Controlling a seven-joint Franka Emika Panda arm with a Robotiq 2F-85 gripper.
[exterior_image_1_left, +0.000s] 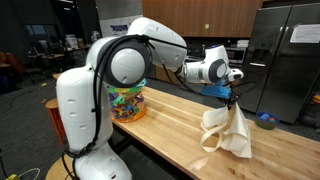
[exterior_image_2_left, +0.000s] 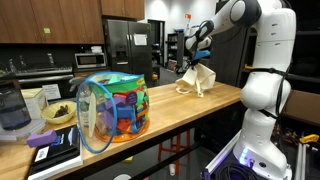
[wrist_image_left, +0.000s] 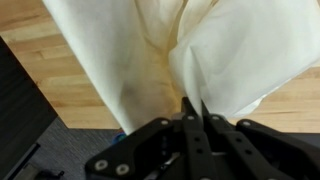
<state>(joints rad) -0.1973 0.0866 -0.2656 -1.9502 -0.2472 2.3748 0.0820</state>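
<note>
My gripper (exterior_image_1_left: 230, 96) is shut on the top of a cream cloth (exterior_image_1_left: 226, 130) and holds it up, so the cloth hangs down with its lower folds resting on the wooden table (exterior_image_1_left: 170, 125). In an exterior view the gripper (exterior_image_2_left: 192, 62) shows above the same cloth (exterior_image_2_left: 196, 80) at the far end of the table. In the wrist view the two black fingers (wrist_image_left: 192, 110) are pressed together on a fold of the cloth (wrist_image_left: 150, 50), which fills most of the picture.
A clear container of colourful toys (exterior_image_1_left: 127, 101) stands on the table by the robot base; it also shows in an exterior view (exterior_image_2_left: 112, 108). A bowl (exterior_image_1_left: 265, 121) sits behind the cloth. A book (exterior_image_2_left: 55, 150), a bowl (exterior_image_2_left: 57, 113) and a fridge (exterior_image_2_left: 128, 45) are nearby.
</note>
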